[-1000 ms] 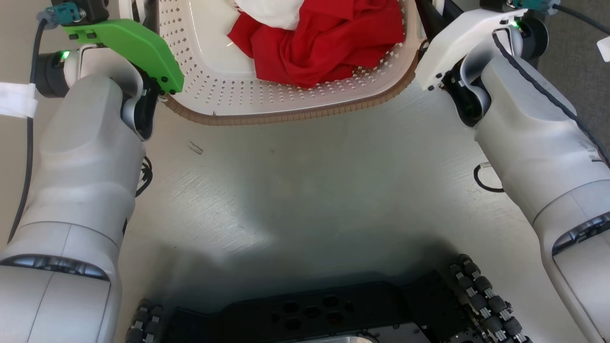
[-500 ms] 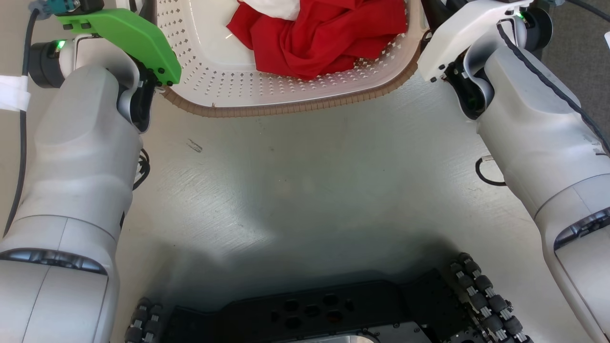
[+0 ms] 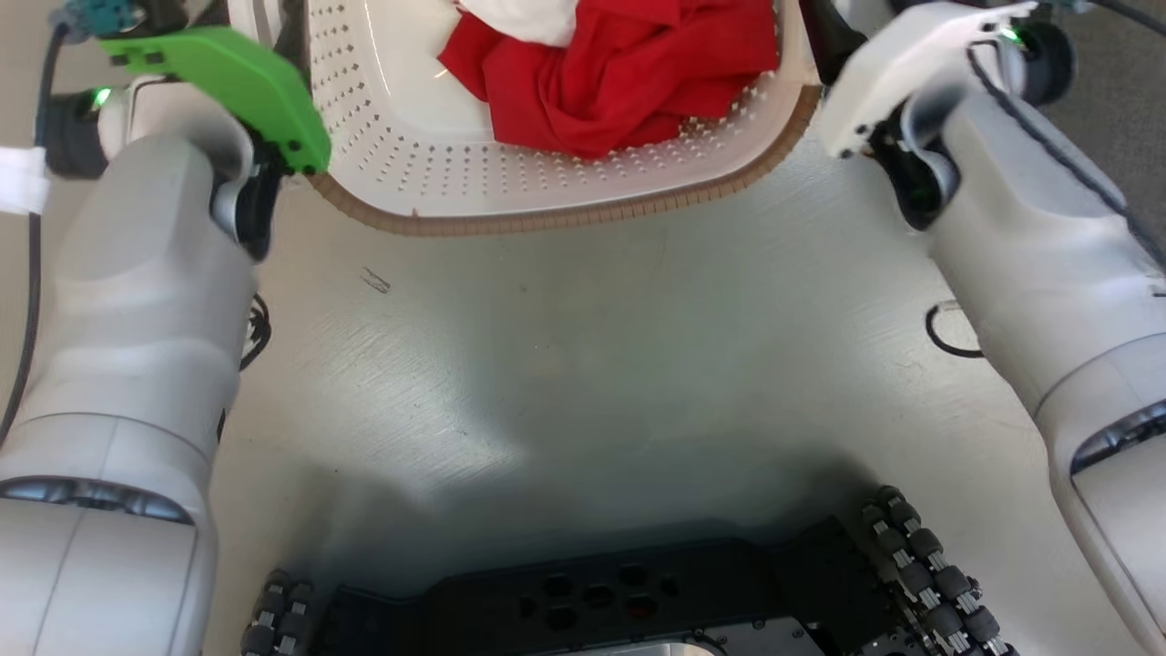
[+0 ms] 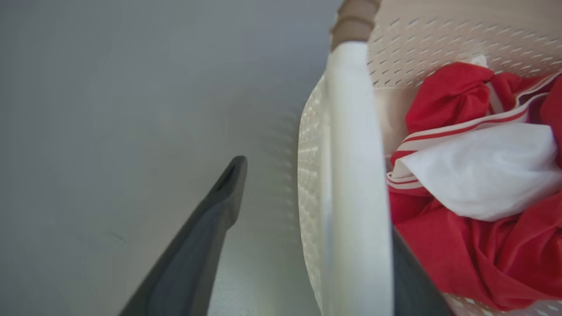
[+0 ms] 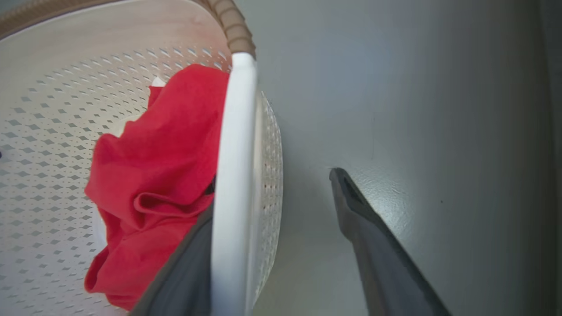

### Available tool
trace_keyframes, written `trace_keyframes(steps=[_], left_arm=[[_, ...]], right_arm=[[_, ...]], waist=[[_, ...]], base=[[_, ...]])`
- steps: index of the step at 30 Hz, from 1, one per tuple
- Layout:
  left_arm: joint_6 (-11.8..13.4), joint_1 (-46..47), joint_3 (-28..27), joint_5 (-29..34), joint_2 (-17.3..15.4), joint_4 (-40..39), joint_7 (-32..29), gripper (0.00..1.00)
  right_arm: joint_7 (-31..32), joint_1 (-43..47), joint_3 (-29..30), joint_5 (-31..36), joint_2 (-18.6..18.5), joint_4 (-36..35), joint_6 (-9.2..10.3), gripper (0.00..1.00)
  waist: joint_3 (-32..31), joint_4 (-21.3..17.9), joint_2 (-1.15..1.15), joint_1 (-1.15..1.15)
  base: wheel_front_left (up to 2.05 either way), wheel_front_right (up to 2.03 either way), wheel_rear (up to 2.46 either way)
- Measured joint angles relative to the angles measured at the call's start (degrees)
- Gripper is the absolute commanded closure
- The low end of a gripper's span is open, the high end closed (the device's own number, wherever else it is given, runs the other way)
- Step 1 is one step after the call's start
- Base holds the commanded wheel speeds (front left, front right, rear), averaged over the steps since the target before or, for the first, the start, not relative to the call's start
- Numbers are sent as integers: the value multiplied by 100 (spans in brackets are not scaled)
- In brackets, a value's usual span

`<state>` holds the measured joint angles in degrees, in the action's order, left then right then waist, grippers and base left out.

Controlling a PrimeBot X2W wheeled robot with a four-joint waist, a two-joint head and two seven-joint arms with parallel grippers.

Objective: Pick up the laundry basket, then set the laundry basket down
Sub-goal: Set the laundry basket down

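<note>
The laundry basket (image 3: 547, 196) is cream-white and perforated with a brown woven-look rim. It sits at the top of the head view and holds red cloth (image 3: 629, 73) and white cloth (image 3: 528, 14). My left gripper (image 4: 316, 197) is open and straddles the basket's white side handle (image 4: 355, 175), one finger (image 4: 206, 237) outside the wall, the other inside under the handle. My right gripper (image 5: 272, 193) is open the same way around the opposite handle (image 5: 232, 175), its outer finger (image 5: 369, 237) beside the basket wall. Both inner fingertips are hidden behind the handles.
Pale grey floor (image 3: 583, 364) runs between my forearms, with a small scuff mark (image 3: 373, 281). My dark wheeled base (image 3: 601, 601) fills the bottom. Loose black cable loops (image 3: 947, 333) lie by the right arm. A darker floor strip (image 3: 1120, 100) lies at the far right.
Both forearms have spread slightly outward and show motion blur. The basket rim moved up the head view, then came back down a little. The floor mark stayed put.
</note>
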<state>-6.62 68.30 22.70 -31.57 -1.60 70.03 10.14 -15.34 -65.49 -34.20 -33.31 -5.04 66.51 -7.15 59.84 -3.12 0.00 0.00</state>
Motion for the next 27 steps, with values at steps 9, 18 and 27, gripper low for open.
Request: trace_keyframes(steps=[9,18,27], left_arm=[[-42,-22,-4,-45,27,64,59,0],[-46,-235,-4,-103,-7,159,136,0],[-48,-460,37,-119,-86,113,314,0]], right_arm=[[58,144,-75,0,-29,96,0,0],[59,296,-130,-10,-46,49,1,0],[59,514,37,-10,-166,-421,1,0]], waist=[[-234,61,0,0],[-596,62,0,0],[-987,44,0,0]], base=[[0,0,0],[0,0,0],[0,0,0]])
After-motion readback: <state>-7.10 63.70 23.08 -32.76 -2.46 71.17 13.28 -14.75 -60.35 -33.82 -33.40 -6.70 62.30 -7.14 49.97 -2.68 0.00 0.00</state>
